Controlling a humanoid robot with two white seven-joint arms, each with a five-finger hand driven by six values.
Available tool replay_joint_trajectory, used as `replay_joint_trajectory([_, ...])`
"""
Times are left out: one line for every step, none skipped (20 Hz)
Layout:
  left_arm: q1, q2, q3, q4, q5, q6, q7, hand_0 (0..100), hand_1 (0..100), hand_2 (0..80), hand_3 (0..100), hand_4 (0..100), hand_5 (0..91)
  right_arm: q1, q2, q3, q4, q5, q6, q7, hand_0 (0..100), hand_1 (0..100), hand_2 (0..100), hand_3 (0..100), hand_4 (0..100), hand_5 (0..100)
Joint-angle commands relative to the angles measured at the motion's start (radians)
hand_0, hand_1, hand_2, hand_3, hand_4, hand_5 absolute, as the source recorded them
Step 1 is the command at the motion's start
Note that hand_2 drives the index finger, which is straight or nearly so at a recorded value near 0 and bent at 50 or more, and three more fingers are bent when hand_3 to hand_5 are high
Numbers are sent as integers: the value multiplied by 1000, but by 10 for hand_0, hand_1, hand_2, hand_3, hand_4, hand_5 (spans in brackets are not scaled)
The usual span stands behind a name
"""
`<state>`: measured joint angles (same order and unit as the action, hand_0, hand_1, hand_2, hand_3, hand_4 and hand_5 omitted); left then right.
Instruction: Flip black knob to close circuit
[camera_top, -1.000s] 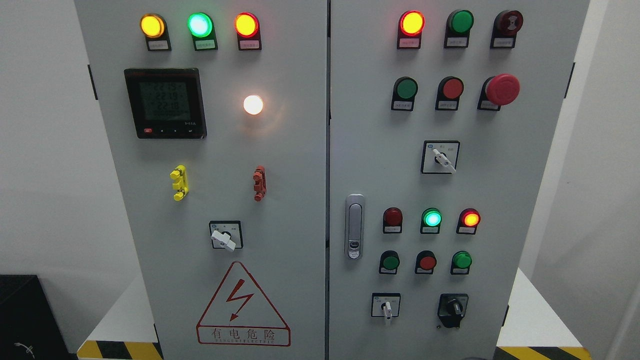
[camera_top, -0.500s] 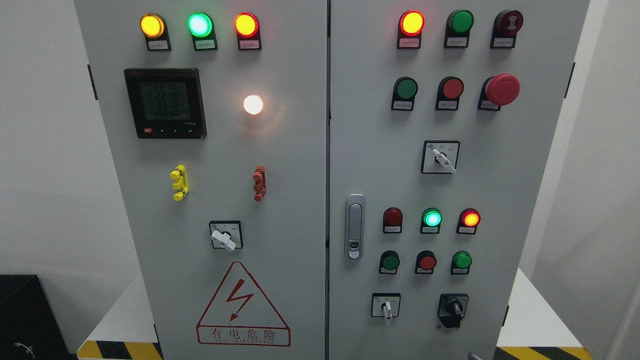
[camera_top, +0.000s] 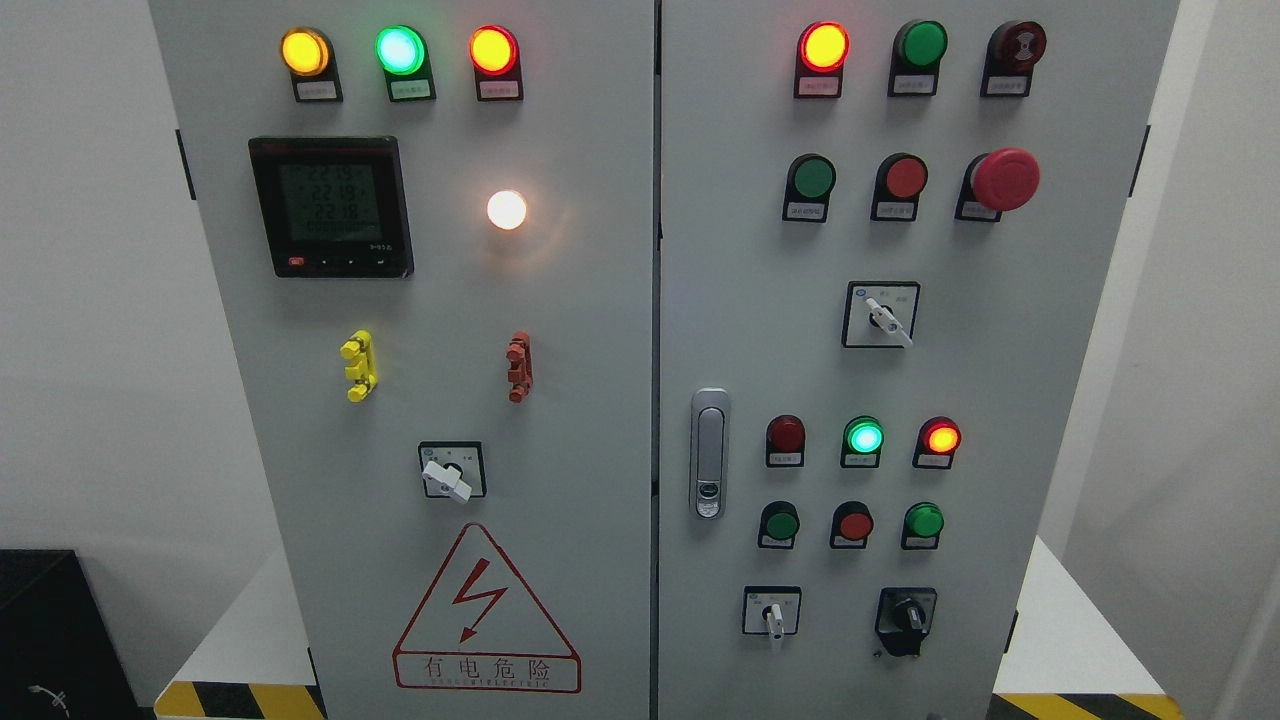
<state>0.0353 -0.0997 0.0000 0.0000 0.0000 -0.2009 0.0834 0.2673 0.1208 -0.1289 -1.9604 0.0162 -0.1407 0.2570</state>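
— Where are we looking right now?

— An electrical control room or industrial test bay. A grey double-door control cabinet fills the view, studded with lit indicator lamps, push buttons and a red emergency-stop mushroom.

— Anything else?

— A digital power meter, a high-voltage warning triangle, and yellow-black hazard striping on the platform edge beneath, against plain white walls.

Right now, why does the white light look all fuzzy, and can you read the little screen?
Head view: the white lamp is overexposed and throws a soft glow on the grey door; the meter screen is dim, its digits hard to read; the black knob looks sharp.
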Motion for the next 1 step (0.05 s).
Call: replay_joint_trajectory([0,0,-21,21,-20,-2,-1,120,556,0,0,0,0,4,-1,3,6,-27,1,2,0,95,0,0,0,0])
